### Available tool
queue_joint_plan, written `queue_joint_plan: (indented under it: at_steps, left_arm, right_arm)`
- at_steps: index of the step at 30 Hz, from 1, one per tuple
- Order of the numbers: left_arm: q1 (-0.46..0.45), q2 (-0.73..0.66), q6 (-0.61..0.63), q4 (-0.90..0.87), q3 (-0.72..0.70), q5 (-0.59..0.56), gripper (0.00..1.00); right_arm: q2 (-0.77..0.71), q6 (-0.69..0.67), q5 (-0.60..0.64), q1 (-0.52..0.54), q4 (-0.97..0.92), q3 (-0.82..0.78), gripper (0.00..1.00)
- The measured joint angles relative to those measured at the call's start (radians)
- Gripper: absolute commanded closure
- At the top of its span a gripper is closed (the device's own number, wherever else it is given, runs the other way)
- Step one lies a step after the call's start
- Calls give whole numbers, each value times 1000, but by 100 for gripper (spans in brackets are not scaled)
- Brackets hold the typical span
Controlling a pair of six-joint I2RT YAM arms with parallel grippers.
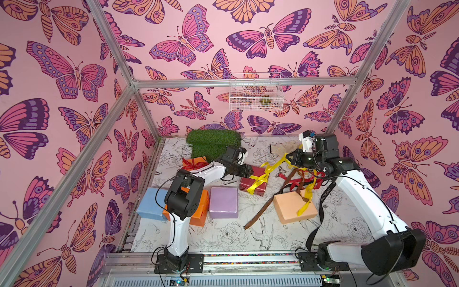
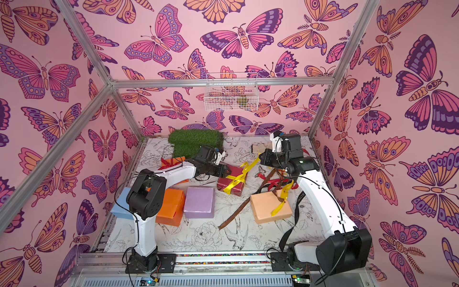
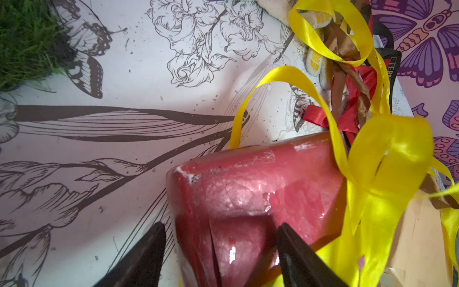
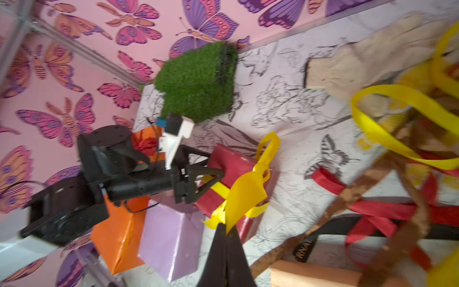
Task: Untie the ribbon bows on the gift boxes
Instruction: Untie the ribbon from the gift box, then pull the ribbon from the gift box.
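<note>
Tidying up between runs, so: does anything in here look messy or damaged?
Yes. Loose red, brown and yellow ribbons lie in a tangled heap spilling onto the peach box; the black ribbon trails beside the right arm. The dark red box has paper scuffed white at one corner.

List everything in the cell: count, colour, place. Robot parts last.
gift boxes: 6; pale blue box, front orange box, lilac box front left; dark red box centre; peach box right; back orange box back left.
ribbons: 6; yellow ribbon on dark red box; red bow on back orange box; loose yellow ribbon, red ribbon, brown ribbon, black ribbon tangled right.
turf mat: 1, green, back left.
gloves: 2, beige, back right.
wire basket: 1, white, back wall.
table cover: 1, white floral, underneath.
left gripper: black, clamped on dark red box.
right gripper: black, shut on yellow ribbon.
</note>
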Motion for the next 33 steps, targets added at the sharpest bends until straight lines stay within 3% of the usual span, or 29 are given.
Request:
queue_joint_plan:
  at_steps: [6,12,20,27,33]
  left_arm:
    - [0,0,0,0,0,0,28]
    - [0,0,0,0,0,0,28]
    - [0,0,-5,0,0,0,28]
    - [0,0,-11,0,0,0,28]
    - [0,-5,-11,3,-7,-3,28]
  right_arm:
    - [31,-71,153,0,-131,52,66]
    - [71,-96,117,2,-177,47,57]
    - [116,-130,-64,111,-117,9,59]
    - [322,-198,-130,186,-38,39,70]
    - [503,-226,-191,184,2,128,70]
